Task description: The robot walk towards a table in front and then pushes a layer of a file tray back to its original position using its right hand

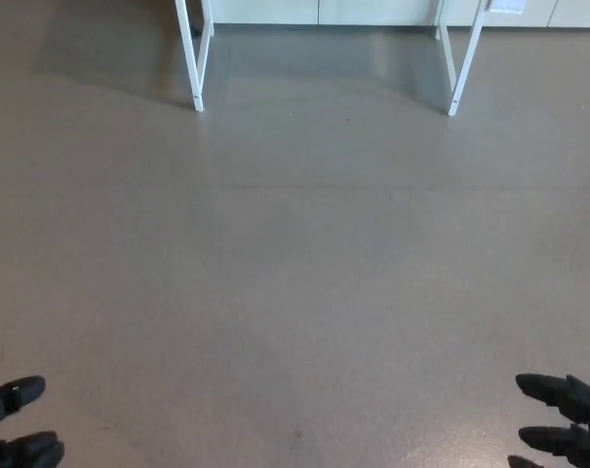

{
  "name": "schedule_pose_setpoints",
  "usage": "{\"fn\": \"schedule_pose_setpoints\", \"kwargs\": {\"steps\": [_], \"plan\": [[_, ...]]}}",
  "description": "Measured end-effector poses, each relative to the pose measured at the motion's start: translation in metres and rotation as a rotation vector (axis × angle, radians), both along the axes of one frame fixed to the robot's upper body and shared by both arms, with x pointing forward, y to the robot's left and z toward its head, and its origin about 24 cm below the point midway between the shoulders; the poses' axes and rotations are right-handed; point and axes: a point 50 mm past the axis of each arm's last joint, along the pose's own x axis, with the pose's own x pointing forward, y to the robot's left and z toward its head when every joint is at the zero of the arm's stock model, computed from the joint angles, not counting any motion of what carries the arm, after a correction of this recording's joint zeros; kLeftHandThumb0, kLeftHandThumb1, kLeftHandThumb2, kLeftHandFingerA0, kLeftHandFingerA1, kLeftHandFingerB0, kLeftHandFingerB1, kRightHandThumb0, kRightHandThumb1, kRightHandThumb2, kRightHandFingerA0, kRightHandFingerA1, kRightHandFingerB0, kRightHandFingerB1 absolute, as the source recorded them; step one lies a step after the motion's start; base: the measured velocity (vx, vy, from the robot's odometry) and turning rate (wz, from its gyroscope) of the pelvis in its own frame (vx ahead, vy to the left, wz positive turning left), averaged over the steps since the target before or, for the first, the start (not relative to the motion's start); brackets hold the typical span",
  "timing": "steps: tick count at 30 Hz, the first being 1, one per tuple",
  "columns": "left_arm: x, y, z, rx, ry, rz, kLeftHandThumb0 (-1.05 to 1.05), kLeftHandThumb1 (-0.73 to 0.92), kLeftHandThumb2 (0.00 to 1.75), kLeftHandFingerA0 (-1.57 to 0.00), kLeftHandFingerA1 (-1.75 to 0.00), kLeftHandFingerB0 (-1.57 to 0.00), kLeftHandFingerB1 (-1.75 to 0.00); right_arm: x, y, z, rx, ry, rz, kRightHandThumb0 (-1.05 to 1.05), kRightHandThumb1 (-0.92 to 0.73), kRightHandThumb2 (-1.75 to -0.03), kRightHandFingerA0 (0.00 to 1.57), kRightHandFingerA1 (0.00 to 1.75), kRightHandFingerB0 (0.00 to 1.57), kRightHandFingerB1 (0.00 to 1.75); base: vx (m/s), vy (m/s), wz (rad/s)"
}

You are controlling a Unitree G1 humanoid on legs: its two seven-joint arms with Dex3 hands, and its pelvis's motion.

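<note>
1. Fingers of the left hand and right hand were spread, holding nothing.
2. File tray was out of sight; only white table legs showed ahead.
3. Walking off-line risked clipping a leg.

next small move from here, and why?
Probably keep walking straight ahead. Only the white table legs show, at the top of the view across a stretch of bare floor; no tabletop or file tray is visible. The left hand and right hand sit at the bottom corners, holding nothing.
</note>
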Motion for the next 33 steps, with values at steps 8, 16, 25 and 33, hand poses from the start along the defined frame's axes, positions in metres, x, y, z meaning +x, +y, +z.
{"fn": "schedule_pose_setpoints", "kwargs": {"steps": [8, 16, 25, 33], "plan": [[-0.03, -0.002, -0.008, -0.077, 0.065, -0.017, -0.04, 0.57, 0.57, -0.46, -0.41, -0.35, -0.36, -0.03, -0.002, -0.01, 0.037, 0.074, 0.005, -0.04, -0.4, -0.85, 0.46, 0.63, 0.29, 0.55, 0.0, 0.0, 0.0], [-0.057, -0.003, -0.015, -0.111, 0.126, -0.016, -0.02, 0.4, 0.86, -0.38, -0.59, -0.22, -0.51, -0.058, -0.004, -0.018, 0.043, 0.14, 0.009, -0.05, -0.4, -0.85, 0.44, 0.63, 0.29, 0.55, -0.01, -0.018, 0.07], [-0.089, -0.003, -0.027, -0.132, 0.213, -0.002, -0.06, 0.52, 0.55, -0.51, -0.41, -0.36, -0.36, -0.073, -0.005, -0.024, 0.041, 0.174, 0.021, -0.05, -0.59, -0.56, 0.55, 0.54, 0.38, 0.45, 0.03, 0.138, -0.07], [-0.092, 0.004, -0.026, -0.107, 0.196, -0.009, -0.11, 0.48, 0.56, -0.54, -0.42, -0.37, -0.37, -0.078, 0.001, -0.027, 0.065, 0.173, 0.048, -0.06, -0.59, -0.57, 0.52, 0.54, 0.37, 0.45, 0.15, 0.19, -0.03]]}}
